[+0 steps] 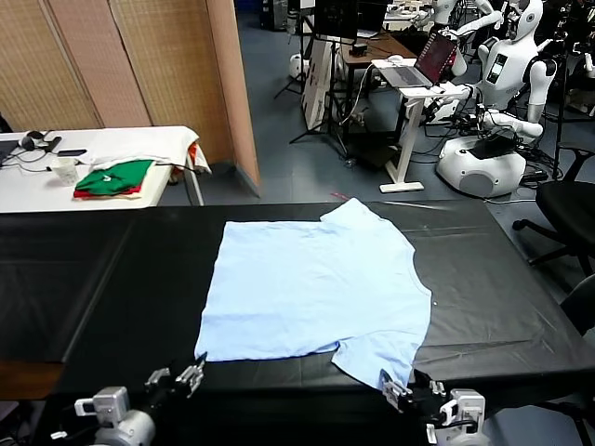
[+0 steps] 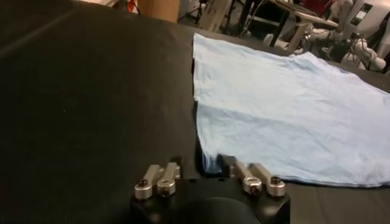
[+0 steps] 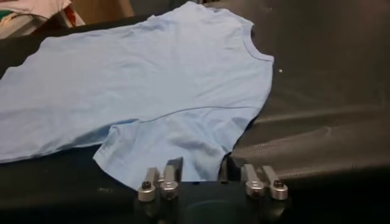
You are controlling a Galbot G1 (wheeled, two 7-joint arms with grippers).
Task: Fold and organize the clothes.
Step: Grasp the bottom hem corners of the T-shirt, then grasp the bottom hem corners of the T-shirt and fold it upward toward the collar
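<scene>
T-shirt (image 1: 316,288) flat on black table (image 1: 112,279), collar toward my right, long axis crosswise. My left pincer (image 2: 202,171) is closing at near hem corner; right pincer (image 3: 200,173) is closing on near sleeve edge.

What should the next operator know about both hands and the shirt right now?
Left hand: at the near-left hem corner of the pale sky-blue cotton T-shirt, fingers close around the cloth edge; grip not confirmed.
Right hand: still closing on the near sleeve's edge.
Shirt lies flat and spread on the black-covered table, collar toward the robot's right.
Done: both hands set at the near edge.
Left: every fold, then putting it away.
</scene>
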